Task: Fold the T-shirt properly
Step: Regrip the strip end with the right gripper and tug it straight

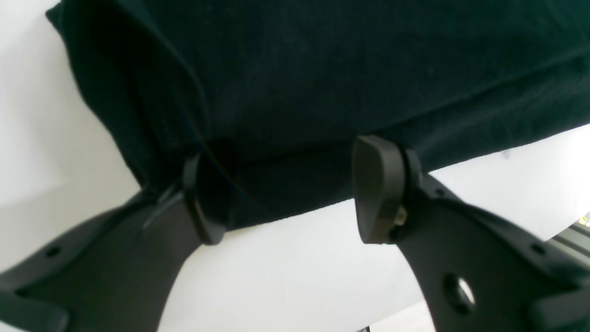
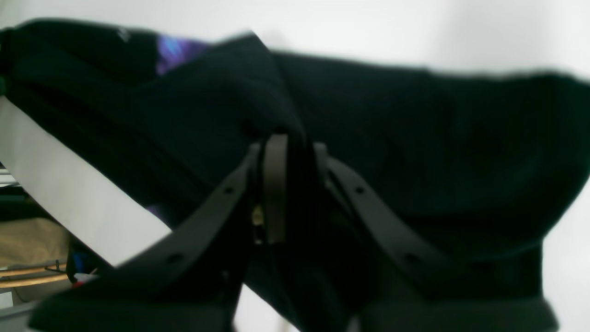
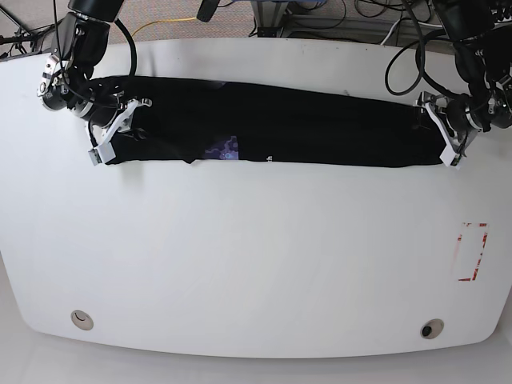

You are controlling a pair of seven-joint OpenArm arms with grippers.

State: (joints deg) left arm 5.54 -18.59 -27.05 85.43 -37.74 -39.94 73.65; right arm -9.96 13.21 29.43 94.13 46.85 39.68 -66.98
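Observation:
The black T-shirt (image 3: 320,120) lies as a long flat band across the back of the white table (image 3: 256,264), with its purple-blue patch (image 3: 222,148) near the front edge. My right gripper (image 3: 120,128) is at the band's left end. In the right wrist view this right gripper (image 2: 297,184) is shut on a raised fold of the T-shirt (image 2: 415,138), and the patch (image 2: 173,50) shows behind. My left gripper (image 3: 442,132) is at the right end. In the left wrist view this left gripper (image 1: 290,193) stands open over the edge of the T-shirt (image 1: 322,83).
A red-and-white marker (image 3: 472,252) lies flat near the table's right edge. Two small round holes (image 3: 80,320) (image 3: 432,329) sit near the front edge. Cables (image 3: 336,16) run behind the back edge. Off the table's side is tan clutter (image 2: 27,240).

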